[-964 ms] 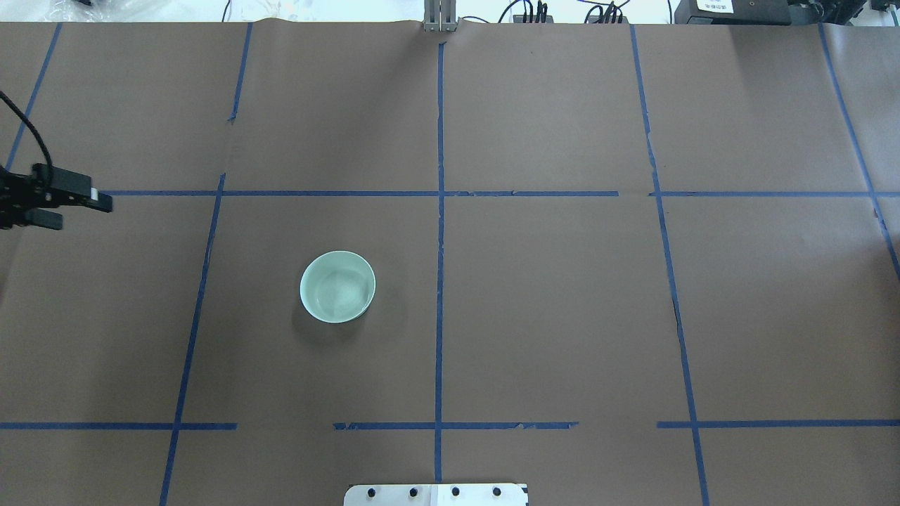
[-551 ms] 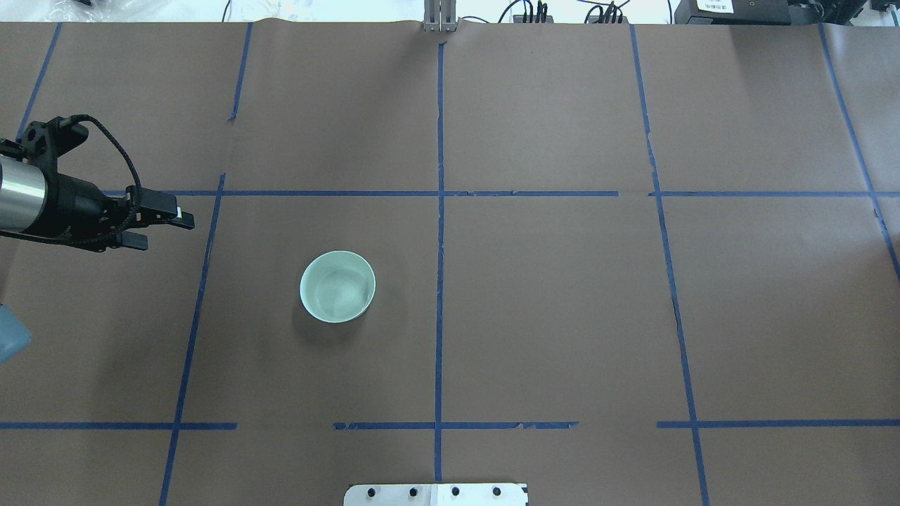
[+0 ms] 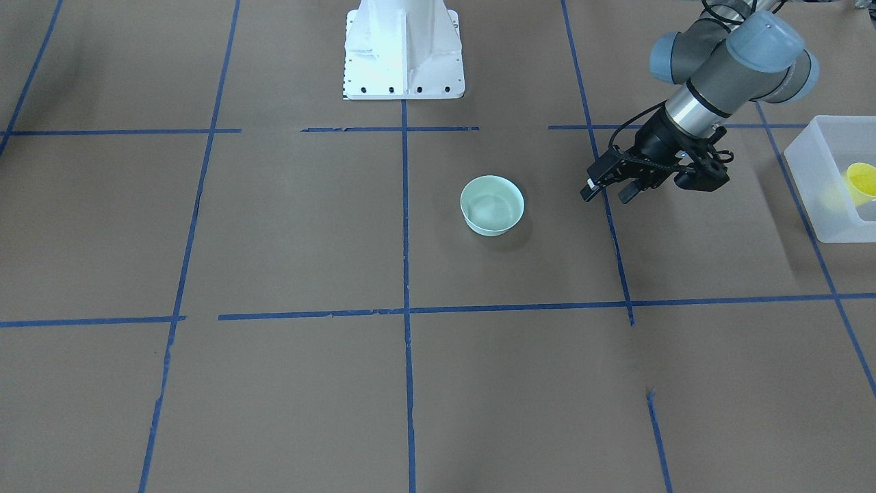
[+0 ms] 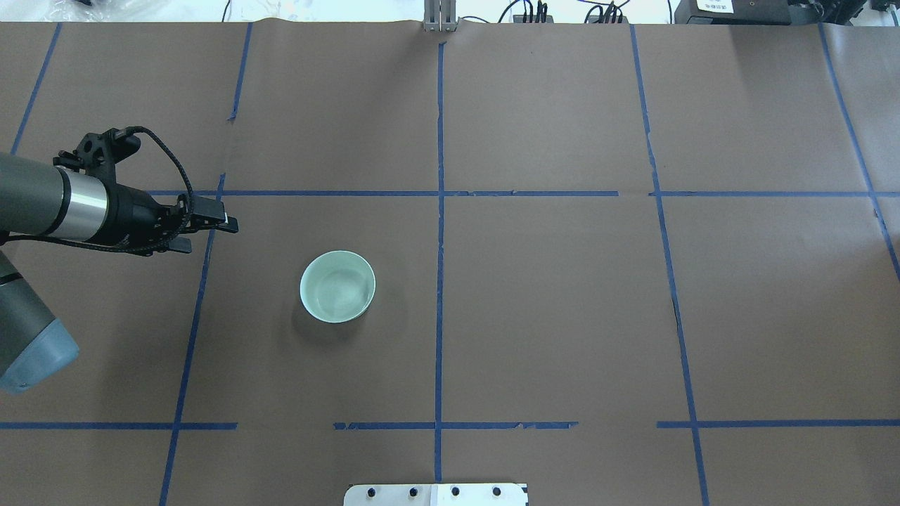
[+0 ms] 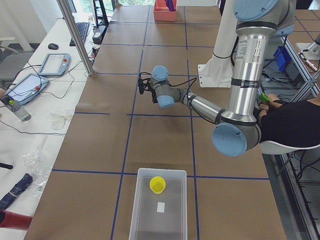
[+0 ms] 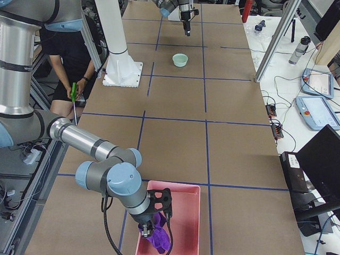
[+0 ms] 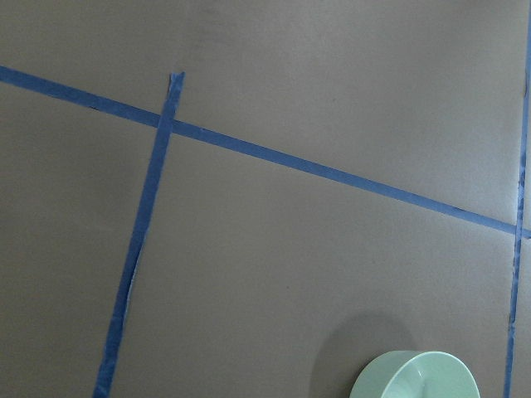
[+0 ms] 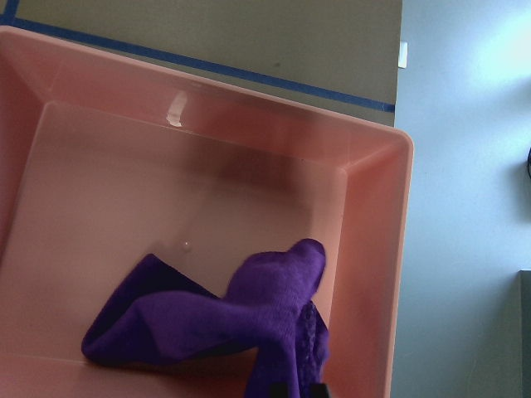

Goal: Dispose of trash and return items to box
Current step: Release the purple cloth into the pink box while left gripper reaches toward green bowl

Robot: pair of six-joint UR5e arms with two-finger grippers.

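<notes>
The pale mint-green bowl (image 4: 337,287) stands upright and empty on the brown table; it also shows in the front view (image 3: 492,205) and at the bottom of the left wrist view (image 7: 415,377). My left gripper (image 4: 213,235) is open and empty, above the table to the left of the bowl and apart from it (image 3: 606,195). The yellow cup (image 3: 862,181) lies inside the frosted white box (image 3: 814,198) on the table's left end (image 5: 157,184). My right gripper (image 6: 154,226) hangs over a pink bin (image 8: 365,207), its jaws closed on the purple cloth (image 8: 249,307), whose lower part rests on the bin floor.
Blue tape lines (image 4: 439,281) divide the table into squares. The white robot base (image 3: 402,48) stands at the near edge. A person (image 5: 290,125) sits beside the robot. Tablets and cables (image 6: 313,101) lie beyond the far edge.
My left arm has swung in from the table's left edge toward the bowl, its gripper staying open. The bowl has not moved.
</notes>
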